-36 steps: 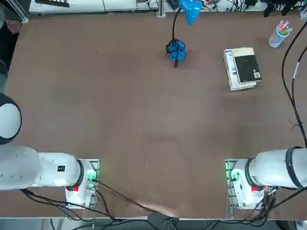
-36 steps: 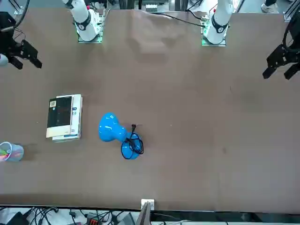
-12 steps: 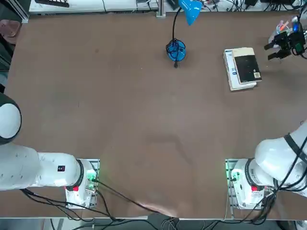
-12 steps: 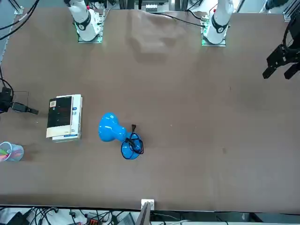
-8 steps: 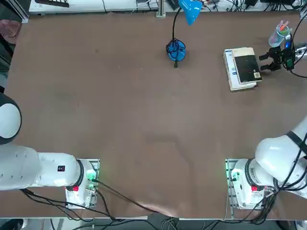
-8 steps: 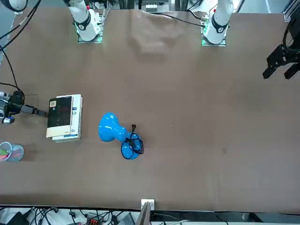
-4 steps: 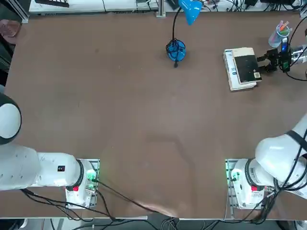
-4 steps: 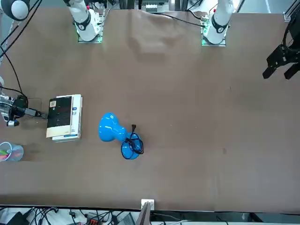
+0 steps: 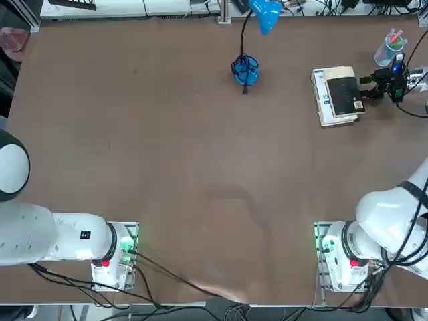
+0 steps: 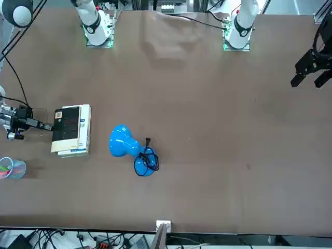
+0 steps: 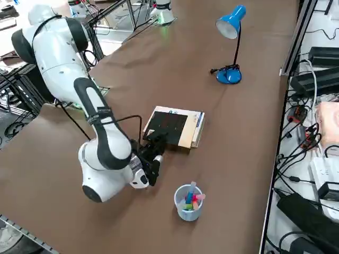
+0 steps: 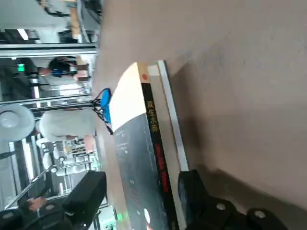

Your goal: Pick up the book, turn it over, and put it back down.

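The book (image 9: 338, 95) lies flat at the far right of the table, its white cover with a black panel facing up; it also shows in the front view (image 10: 71, 129) and the right side view (image 11: 172, 127). My right gripper (image 9: 366, 90) lies low and level at the book's right-hand edge, open (image 10: 46, 126) (image 11: 156, 142). In the wrist view the book (image 12: 144, 143) shows its black spine with red and yellow lettering. One fingertip (image 12: 88, 191) stands over the cover side, the other fingertip (image 12: 192, 189) on the table side, with gaps to both.
A clear cup of coloured pens (image 9: 390, 48) (image 11: 188, 202) stands just beyond the gripper near the table's far right corner. A blue desk lamp (image 9: 245, 70) (image 10: 127, 145) stands left of the book. A cable trails from the wrist across the table's right edge.
The gripper has come down and across to the book's edge and is still moving slowly; its jaws stay wide. The book has not moved.
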Motion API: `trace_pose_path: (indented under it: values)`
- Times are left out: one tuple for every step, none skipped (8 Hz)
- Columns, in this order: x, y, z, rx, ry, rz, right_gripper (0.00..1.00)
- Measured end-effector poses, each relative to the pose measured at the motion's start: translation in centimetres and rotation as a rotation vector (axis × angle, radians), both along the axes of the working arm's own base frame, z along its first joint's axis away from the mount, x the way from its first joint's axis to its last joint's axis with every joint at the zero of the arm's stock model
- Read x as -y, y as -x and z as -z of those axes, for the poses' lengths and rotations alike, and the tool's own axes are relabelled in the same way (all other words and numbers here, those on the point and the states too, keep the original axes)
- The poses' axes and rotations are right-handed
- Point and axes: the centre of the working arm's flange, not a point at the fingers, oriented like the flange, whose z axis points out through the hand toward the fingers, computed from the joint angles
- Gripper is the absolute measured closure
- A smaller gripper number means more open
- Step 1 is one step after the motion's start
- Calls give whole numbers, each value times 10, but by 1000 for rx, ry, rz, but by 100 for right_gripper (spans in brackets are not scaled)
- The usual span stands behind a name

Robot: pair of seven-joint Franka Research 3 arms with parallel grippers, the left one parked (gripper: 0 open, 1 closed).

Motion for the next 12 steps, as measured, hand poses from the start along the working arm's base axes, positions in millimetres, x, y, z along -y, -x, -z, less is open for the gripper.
trace_pose_path:
  values:
    - [3,4,8,32,-18,3,9]
    - [3,7,13,51,-33,6,9]
    - [2,8,16,63,-54,11,9]
    - [0,8,18,77,-84,18,9]
    - [-3,7,18,86,-105,21,10]
    - [-4,7,19,88,-115,23,10]
    - [-5,8,23,88,-123,26,10]
    - [-6,9,27,87,-130,30,11]
    - [-7,9,29,87,-135,31,14]
    - [-7,9,30,90,-144,37,15]
    - [-9,9,32,92,-159,42,16]
    - [-11,9,35,91,-171,42,18]
